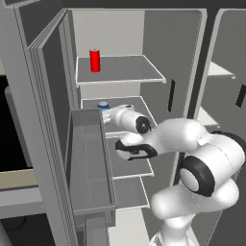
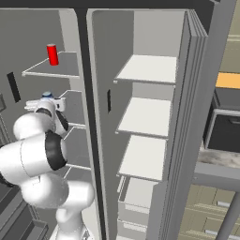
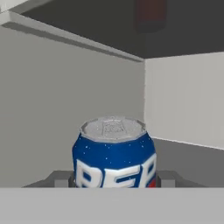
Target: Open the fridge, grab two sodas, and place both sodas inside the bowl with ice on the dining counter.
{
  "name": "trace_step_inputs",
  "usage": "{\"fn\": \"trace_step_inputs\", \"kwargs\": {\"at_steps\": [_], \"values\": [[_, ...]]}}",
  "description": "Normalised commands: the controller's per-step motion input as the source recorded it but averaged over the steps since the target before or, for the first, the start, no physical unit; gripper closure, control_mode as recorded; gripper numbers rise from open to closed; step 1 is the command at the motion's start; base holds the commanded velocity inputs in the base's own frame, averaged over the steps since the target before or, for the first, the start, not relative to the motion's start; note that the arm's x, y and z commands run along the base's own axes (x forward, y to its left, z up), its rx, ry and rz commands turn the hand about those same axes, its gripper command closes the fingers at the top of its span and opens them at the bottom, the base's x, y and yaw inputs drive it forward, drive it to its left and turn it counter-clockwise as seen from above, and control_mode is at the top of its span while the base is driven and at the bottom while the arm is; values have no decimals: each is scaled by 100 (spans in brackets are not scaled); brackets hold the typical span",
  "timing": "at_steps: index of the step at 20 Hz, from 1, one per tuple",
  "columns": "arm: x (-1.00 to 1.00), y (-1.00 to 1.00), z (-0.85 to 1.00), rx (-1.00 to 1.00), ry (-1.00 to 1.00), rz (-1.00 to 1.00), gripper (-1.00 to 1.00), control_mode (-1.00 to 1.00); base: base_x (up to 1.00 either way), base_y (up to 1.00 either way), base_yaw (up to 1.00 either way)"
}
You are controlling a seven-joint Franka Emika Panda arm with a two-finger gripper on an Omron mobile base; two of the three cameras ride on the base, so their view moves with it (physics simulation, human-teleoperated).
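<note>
On the second fridge shelf (image 1: 126, 103), the blue soda can (image 3: 113, 155) is standing upright, right between the two fingertips (image 3: 59, 178) of the gripper (image 1: 106, 113). The jaws are sitting close on each side, probably squeezing it. Above, the red can (image 1: 95, 60) is waiting. Pulling straight back looks free.

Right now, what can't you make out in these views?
- Blue soda can: lower half cut off at the bottom of the hand view; in the left base view mostly hidden behind the gripper.
- Grip contact: fingertips flank the can; touching or not is unclear.
- Red soda can: too small to read a label.
</note>
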Motion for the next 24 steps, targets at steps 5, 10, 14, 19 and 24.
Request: {"fn": "trace_step_inputs", "kwargs": {"at_steps": [5, 10, 14, 19, 24], "values": [[-59, -46, 78, 2, 21, 0, 100, -100, 0, 0, 0], [-56, -48, 90, 3, 28, -1, 100, -100, 0, 0, 0], [-62, -48, 80, 2, 29, -6, 100, -100, 0, 0, 0], [-92, -34, 9, 0, 10, -8, 100, -100, 0, 0, 0], [-100, -29, 25, -1, 0, -7, 100, -100, 0, 0, 0]]}}
